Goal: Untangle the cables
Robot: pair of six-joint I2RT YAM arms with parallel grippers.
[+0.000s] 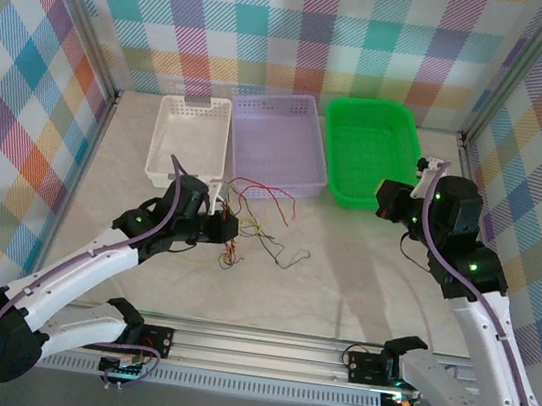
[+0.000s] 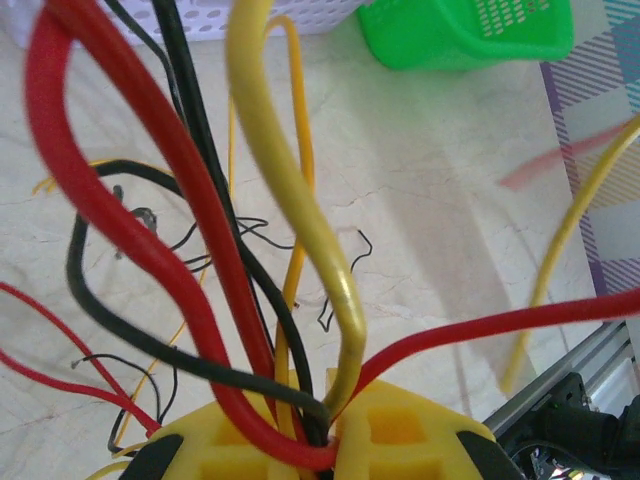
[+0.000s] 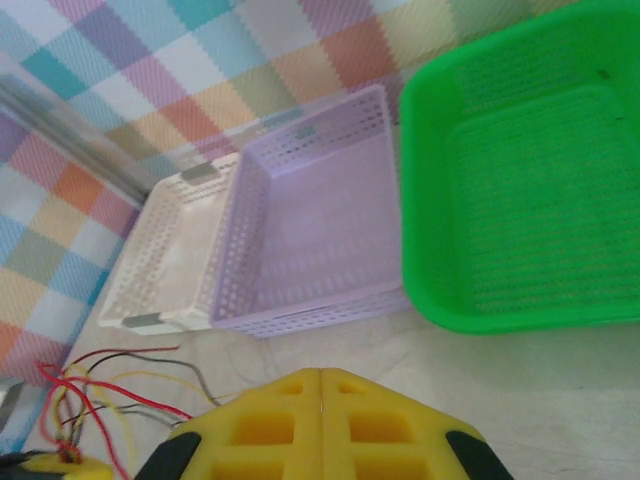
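Red, yellow-orange and black wires [image 1: 258, 211], thin and limp, lie in a loose snarl on the pale marbled tabletop [image 1: 339, 293] just in front of the lilac perforated plastic basket [image 1: 277, 143]. Their loops and free ends trail away from that basket's near wall toward the arms.

They look almost weightless and soft enough to bend wherever they are pulled, yet springy enough to hold a curve. The smooth insulation will likely slide through a light pinch, and any tug on one strand should drag its neighbours along. The best hold is probably on a single strand near a free end, outside the crossing, not on the bundle.

At the snarl's left side, in front of the lilac basket's left corner, the left gripper [image 1: 228, 227] is clamped on the wires. The left wrist view shows red, black and yellow strands [image 2: 200, 300] all running down into the narrow gap between its yellow pads [image 2: 410, 440], several caught at once.

Off beyond the lilac basket's right side, before the green mesh plastic basket [image 1: 367, 151], the right gripper [image 1: 384, 201] hangs above the table. Its yellow fingers [image 3: 250, 430] are pressed flush together with nothing between them, well apart from the tangle [image 3: 90, 395].
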